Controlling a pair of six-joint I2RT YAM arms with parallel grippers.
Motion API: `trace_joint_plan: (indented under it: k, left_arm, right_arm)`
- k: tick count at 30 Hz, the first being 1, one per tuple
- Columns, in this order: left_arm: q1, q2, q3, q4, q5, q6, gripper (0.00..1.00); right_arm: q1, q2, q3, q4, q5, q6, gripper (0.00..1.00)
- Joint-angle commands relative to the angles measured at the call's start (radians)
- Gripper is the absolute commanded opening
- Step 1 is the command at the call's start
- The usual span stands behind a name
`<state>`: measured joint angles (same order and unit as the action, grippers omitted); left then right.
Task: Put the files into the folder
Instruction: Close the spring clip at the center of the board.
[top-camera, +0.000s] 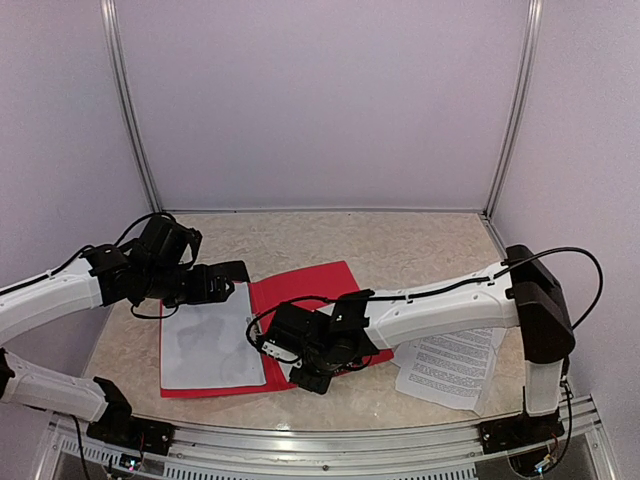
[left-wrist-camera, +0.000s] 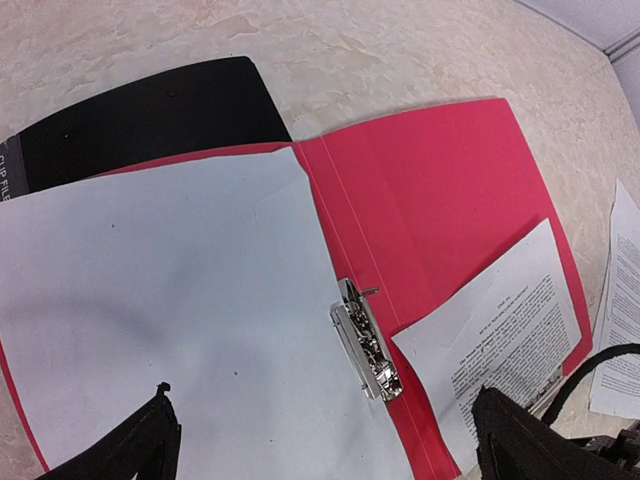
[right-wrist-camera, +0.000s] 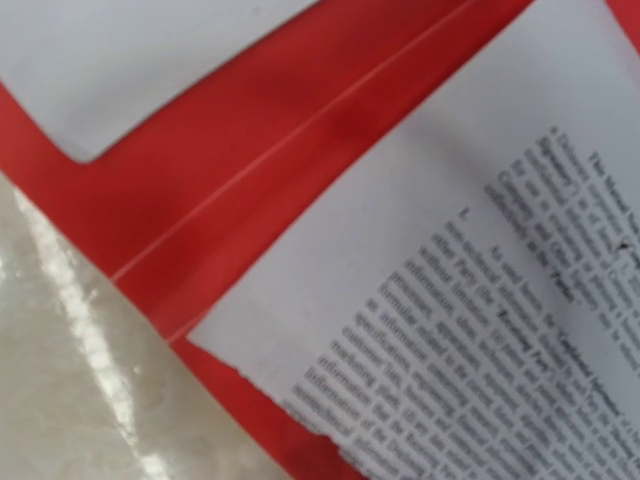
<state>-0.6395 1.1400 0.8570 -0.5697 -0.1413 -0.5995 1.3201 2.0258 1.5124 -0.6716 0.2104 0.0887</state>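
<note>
The red folder (top-camera: 305, 285) lies open on the table, with a metal clip (left-wrist-camera: 367, 340) at its spine. A nearly blank white sheet (left-wrist-camera: 170, 300) covers its left half. A printed sheet (left-wrist-camera: 510, 330) lies slanted on the right half, and its corner (right-wrist-camera: 330, 300) fills the right wrist view. More printed files (top-camera: 450, 365) rest on the table at the right. My left gripper (left-wrist-camera: 330, 450) hovers open above the blank sheet, holding nothing. My right gripper (top-camera: 305, 370) is low over the folder's near edge. Its fingers are hidden in the wrist view.
A black clip file (left-wrist-camera: 140, 115) sticks out from under the red folder at the far left. The marble-patterned table (top-camera: 400, 240) is enclosed by white walls. The table's near edge runs just below the folder.
</note>
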Motion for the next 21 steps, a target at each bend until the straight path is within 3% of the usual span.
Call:
trace_joint_plan:
  k: [1,10,21]
  left_arm:
    - [0.011,0.006,0.001,-0.013,0.005,0.015,0.99]
    - [0.011,0.012,0.001,-0.012,0.007,0.017,0.99]
    - [0.011,0.024,0.004,-0.009,0.018,0.018,0.99]
  right_arm:
    - [0.009,0.035,0.032,-0.047,0.011,-0.025,0.32]
    - [0.009,0.06,0.051,-0.067,0.033,-0.047,0.31]
    - [0.008,0.062,0.063,-0.087,0.054,-0.057,0.2]
